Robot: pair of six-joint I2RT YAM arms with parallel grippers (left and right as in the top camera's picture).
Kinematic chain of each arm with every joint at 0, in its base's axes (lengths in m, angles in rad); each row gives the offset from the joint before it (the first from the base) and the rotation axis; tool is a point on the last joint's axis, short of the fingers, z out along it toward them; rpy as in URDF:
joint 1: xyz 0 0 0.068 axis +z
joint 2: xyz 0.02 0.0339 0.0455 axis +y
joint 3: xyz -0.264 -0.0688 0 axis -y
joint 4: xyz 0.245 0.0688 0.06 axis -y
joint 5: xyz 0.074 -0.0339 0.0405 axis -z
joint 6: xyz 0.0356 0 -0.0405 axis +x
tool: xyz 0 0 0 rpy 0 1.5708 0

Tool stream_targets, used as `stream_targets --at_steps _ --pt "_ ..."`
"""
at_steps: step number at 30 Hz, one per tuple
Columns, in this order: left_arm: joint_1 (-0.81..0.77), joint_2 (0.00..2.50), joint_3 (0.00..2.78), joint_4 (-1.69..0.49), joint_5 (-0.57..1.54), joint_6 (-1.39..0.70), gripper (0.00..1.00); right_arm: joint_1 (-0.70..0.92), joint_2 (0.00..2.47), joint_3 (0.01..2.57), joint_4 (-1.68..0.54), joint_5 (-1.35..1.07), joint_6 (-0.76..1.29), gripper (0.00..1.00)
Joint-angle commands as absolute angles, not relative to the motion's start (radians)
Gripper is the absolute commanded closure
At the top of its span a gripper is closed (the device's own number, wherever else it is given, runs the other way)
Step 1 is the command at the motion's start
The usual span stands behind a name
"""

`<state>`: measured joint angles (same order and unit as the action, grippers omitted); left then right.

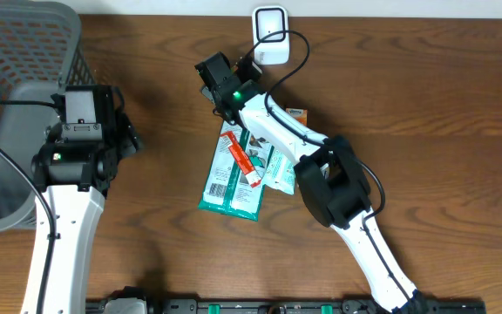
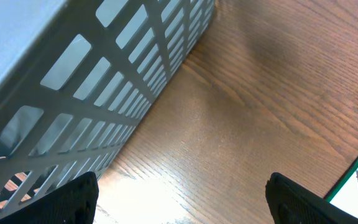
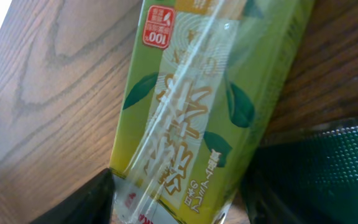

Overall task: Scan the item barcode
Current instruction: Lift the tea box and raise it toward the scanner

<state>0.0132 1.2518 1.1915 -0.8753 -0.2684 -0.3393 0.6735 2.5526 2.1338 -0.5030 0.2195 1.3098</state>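
The green tea pack (image 3: 191, 118) lies flat on the wooden bench (image 1: 425, 87), directly under the right tool (image 3: 197, 194). In the right wrist view the pack runs lengthwise between the two dark fingers (image 3: 95, 202), its edges meeting them on either side. I cannot tell whether the tool has a real grip on it or only brackets it. A red round badge sits near the pack's far end, and its wrapper is glossy, with leaf shapes on yellow-green.

Nearest the robot's base in the overhead view, a small heap of flat packs lies mid-bench. Teal-edged sachets (image 1: 232, 187) are overlapped, with a red-and-white stick pack (image 1: 244, 161) laid slantwise on top. The right arm reaches over this heap, its tool low at the heap's far end.

To the left, well apart from the heap, the left tool (image 2: 185, 208) hovers over bare wood with its fingers spread wide and nothing between them. The grey mesh basket (image 2: 104, 81) stands just beside it.

Farthest away, at the bench's back edge, stands the white scanner (image 1: 269, 35), near the right tool, the right arm's own black cable looping close by.
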Motion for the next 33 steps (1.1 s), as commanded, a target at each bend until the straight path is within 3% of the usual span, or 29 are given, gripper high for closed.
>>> stream_targets --at_steps 1,13,19,33 --pt "0.019 1.248 1.202 -0.878 -0.281 -0.331 0.13 0.669 2.592 2.135 -0.550 0.265 1.200 0.41" --pt "0.019 1.248 1.202 -0.878 -0.281 -0.331 0.13 0.629 2.495 2.141 -0.836 0.328 0.971 0.40" --pt "0.019 1.248 1.202 -0.878 -0.281 -0.331 0.13 0.619 2.494 2.140 -0.821 0.255 0.987 0.28" --pt "0.019 1.248 1.202 -0.878 -0.281 -0.331 0.13 0.650 2.468 2.140 -0.739 0.212 0.985 0.18"
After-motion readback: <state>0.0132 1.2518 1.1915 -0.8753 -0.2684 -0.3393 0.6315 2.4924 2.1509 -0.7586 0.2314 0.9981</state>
